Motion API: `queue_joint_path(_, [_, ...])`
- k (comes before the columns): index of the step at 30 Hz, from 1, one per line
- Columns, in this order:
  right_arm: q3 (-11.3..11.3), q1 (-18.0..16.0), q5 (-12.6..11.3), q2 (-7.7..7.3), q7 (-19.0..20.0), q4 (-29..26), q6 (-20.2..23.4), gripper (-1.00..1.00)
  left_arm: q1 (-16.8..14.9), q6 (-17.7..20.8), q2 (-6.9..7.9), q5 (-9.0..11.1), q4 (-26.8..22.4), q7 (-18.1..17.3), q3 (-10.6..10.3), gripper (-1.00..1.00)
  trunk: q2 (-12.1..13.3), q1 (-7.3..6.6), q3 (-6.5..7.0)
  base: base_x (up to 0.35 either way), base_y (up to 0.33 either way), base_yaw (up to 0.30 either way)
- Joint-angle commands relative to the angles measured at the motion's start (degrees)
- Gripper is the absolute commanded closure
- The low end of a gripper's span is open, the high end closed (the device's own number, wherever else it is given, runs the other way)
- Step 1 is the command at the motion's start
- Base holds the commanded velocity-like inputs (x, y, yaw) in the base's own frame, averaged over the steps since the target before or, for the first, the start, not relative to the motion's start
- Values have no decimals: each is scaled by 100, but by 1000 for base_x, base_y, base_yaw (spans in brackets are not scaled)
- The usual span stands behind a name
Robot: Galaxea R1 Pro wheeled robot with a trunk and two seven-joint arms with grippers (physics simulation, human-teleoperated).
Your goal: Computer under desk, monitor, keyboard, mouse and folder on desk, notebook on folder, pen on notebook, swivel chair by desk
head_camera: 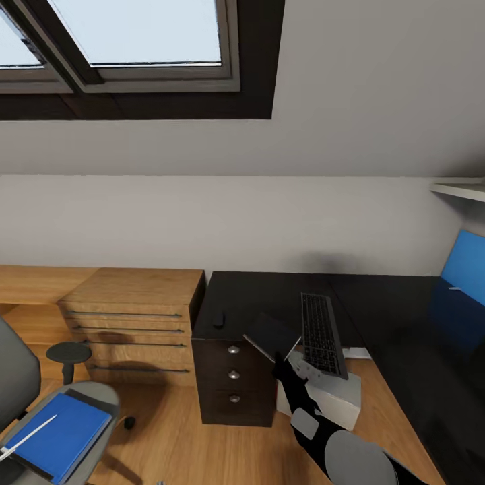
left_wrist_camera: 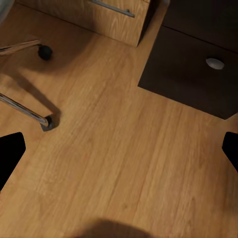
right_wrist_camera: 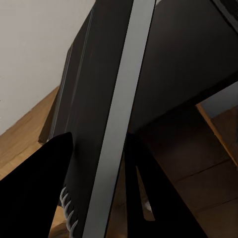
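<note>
Black glossy desk (head_camera: 404,316) already has the keyboard (head_camera: 322,334) on it, and the small dark lump near the left front edge looks like the mouse (head_camera: 218,318), so those two seem roughly sorted, though they sit well apart with a gap between them. The light-grey computer (head_camera: 335,394) is on the floor tucked under the desk beside the drawer unit (head_camera: 233,384).

Right now the right gripper (head_camera: 281,364) is clamped on the notebook (head_camera: 272,336), holding it just above the desk edge between mouse and keyboard. In the right wrist view you see the white page edge (right_wrist_camera: 121,114) running straight up between the two fingers, so the book sits on edge in the grip, tilted, its long axis along the gripper's line and pointing out over the desktop.

Still left, I'd say: the blue folder (head_camera: 59,434) is on the swivel chair (head_camera: 40,431) seat with the pen (head_camera: 27,436) lying diagonally across it (so the stack can't be built yet). I can't pick out a black monitor, just a blue upright panel (head_camera: 465,265) at the far right. The chair also needs moving in.

The left gripper (left_wrist_camera: 119,151) hangs wide open over bare wood floor (left_wrist_camera: 119,163), holding nothing.
</note>
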Motion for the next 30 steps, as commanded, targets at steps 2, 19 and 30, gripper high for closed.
queue_joint_path(2, [1,-4,-59,0,45,13,35,100,-4,-18,0,49,3,5,-16,-100,-6,1,-8,23,153,0])
queue_joint_path(19, [-10,-4,-85,0,50,16,525,100,-4,-18,0,40,3,-22,-21,-100,-6,1,-8,62,84,0])
queue_joint_path(30, [-9,-3,-683,0,49,7,541,100,-4,-18,0,31,3,-79,-24,-100,-6,1,-8,119,2,0])
